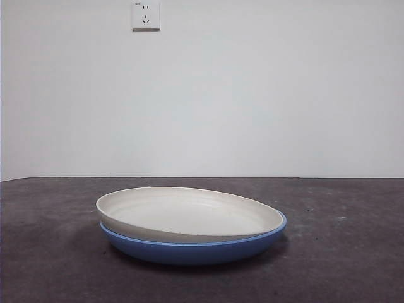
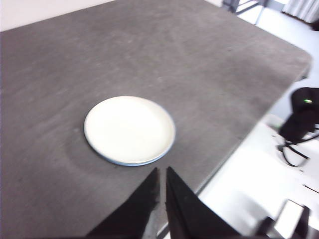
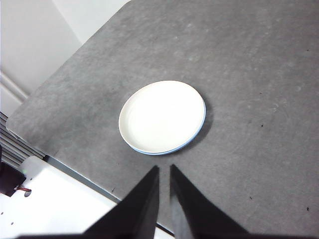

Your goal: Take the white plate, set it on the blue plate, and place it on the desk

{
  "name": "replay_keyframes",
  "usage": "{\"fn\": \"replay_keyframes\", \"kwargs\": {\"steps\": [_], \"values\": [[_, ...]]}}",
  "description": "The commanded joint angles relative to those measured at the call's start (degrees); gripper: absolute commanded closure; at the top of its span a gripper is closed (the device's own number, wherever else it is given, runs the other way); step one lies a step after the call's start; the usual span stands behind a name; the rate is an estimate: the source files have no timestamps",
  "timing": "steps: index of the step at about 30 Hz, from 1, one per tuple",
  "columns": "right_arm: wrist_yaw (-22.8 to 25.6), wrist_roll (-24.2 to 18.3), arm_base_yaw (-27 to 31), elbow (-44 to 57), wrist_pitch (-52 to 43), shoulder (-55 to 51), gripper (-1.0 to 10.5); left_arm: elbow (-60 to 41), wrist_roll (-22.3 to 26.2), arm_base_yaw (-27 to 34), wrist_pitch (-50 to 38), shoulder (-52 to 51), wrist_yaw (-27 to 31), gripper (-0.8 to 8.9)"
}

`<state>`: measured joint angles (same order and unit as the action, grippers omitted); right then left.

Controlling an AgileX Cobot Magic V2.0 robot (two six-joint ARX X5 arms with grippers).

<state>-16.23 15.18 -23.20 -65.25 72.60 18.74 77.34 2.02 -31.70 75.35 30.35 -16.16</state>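
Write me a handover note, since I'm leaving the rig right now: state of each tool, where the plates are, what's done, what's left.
Left tool: raised off the desk, jaws nearly together, holding nothing.
Right tool: the same, raised, empty.
The white plate sits nested in the blue plate, slightly tilted, on the desk.
Done: white plate stacked on blue.
Left: judging by the task, nothing; the stacked plates are already on the desk.
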Motion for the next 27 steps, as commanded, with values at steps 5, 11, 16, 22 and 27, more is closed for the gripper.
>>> {"fn": "replay_keyframes", "kwargs": {"steps": [5, 11, 16, 22, 27], "values": [[0.2, -0.7, -0.3, -0.9, -0.6, 0.2, 9.1, -12.1, 0.6, 11.5, -11.6, -1.2, 0.3, 7.93], [0.2, -0.7, -0.3, -0.9, -0.6, 0.2, 9.1, -34.0, -4.6, 22.5, -40.6, -7.7, 0.3, 7.93], [0.2, -0.7, -0.3, -0.9, -0.6, 0.2, 9.1, -51.4, -6.1, 27.3, -59.9, -12.9, 0.3, 7.93], [0.2, -0.7, -0.3, -0.9, -0.6, 0.2, 9.1, -66.0, -6.3, 28.9, -72.9, -18.9, 5.8, 7.93], [0.2, -0.7, -0.3, -0.9, -0.6, 0.2, 9.1, -70.8, -6.4, 28.9, -72.7, -21.5, 13.0, 7.93]]}}
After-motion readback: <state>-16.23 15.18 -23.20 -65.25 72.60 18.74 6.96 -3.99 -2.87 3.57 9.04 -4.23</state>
